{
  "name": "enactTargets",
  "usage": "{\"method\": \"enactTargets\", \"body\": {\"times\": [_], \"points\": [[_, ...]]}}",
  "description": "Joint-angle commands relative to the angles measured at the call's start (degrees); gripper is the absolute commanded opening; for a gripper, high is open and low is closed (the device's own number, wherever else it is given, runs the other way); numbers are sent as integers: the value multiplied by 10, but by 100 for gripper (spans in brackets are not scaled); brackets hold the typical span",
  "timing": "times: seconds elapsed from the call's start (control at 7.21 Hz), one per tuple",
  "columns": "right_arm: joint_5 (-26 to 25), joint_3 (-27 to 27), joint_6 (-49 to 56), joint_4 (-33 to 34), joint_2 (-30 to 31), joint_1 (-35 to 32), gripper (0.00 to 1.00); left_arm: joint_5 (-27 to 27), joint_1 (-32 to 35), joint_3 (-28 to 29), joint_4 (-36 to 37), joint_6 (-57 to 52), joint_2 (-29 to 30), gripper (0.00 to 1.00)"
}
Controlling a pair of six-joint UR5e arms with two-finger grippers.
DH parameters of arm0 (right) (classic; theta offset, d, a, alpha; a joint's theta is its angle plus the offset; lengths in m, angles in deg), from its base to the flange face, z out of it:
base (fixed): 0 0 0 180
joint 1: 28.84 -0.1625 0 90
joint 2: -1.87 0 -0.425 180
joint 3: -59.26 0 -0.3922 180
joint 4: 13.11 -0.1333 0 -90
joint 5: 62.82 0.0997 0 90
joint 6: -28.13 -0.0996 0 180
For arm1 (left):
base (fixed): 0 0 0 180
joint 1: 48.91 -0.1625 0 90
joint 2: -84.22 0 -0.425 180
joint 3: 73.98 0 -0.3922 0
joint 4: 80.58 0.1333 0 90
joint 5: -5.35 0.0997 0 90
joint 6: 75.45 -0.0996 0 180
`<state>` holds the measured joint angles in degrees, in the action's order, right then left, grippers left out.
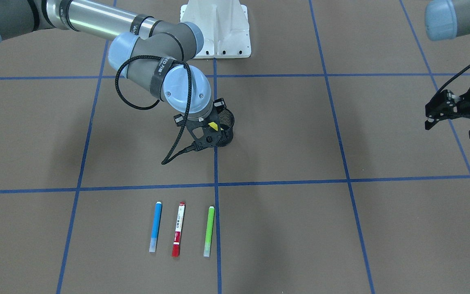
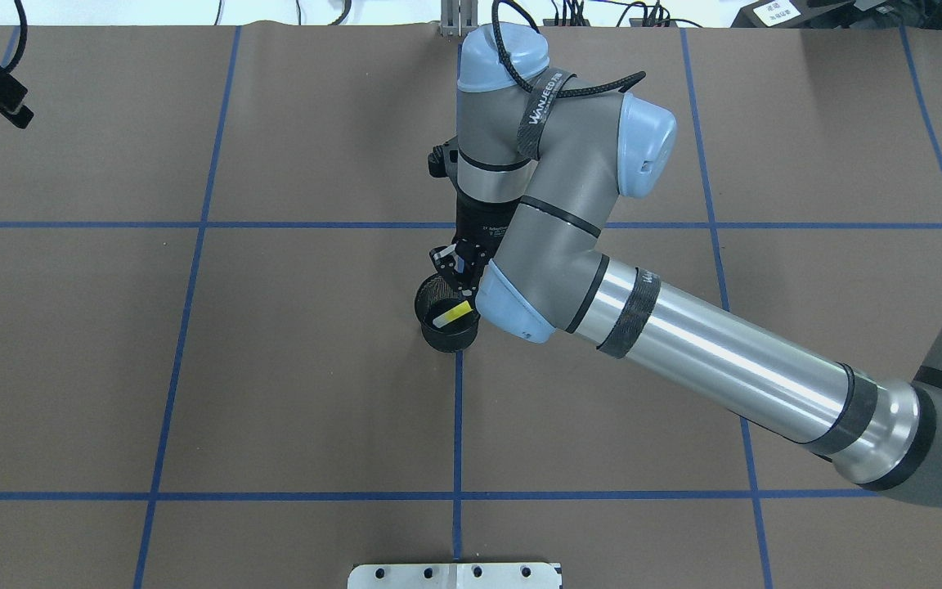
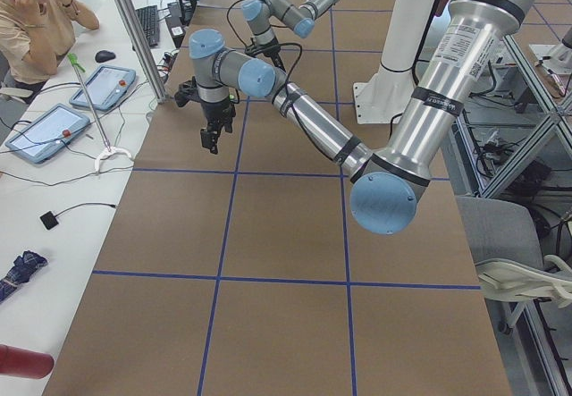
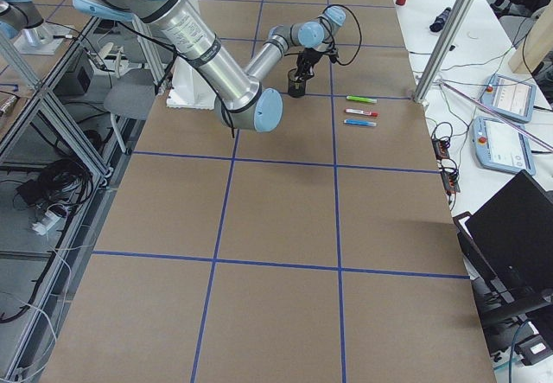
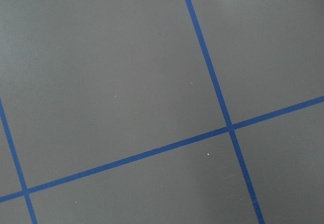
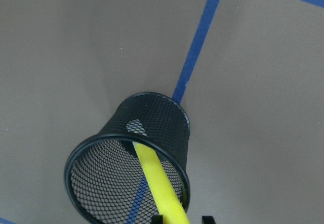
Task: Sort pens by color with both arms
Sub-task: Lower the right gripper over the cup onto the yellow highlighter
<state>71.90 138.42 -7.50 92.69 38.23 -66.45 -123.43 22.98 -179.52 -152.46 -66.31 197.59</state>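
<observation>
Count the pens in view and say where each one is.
4. The blue pen, red pen and green pen lie side by side on the table. The yellow pen slants into the black mesh cup beneath the right gripper. None seems hidden.

Silver-grey arms (image 2: 708,352), light-blue caps

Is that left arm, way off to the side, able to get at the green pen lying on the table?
Probably yes. The green pen lies flat in the open, with nothing over it, and the left gripper hangs free; whether it reaches that far is uncertain.
</observation>
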Motion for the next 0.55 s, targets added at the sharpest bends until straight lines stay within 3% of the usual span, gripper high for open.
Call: {"method": "enactTargets", "body": {"times": [0.0, 0.42], "points": [[2, 2, -1, -1, -2, 0, 21, 0, 0, 1, 1, 1, 0, 100], [2, 12, -3, 0, -2, 1, 6, 0, 0, 0, 1, 1, 0, 100]]}}
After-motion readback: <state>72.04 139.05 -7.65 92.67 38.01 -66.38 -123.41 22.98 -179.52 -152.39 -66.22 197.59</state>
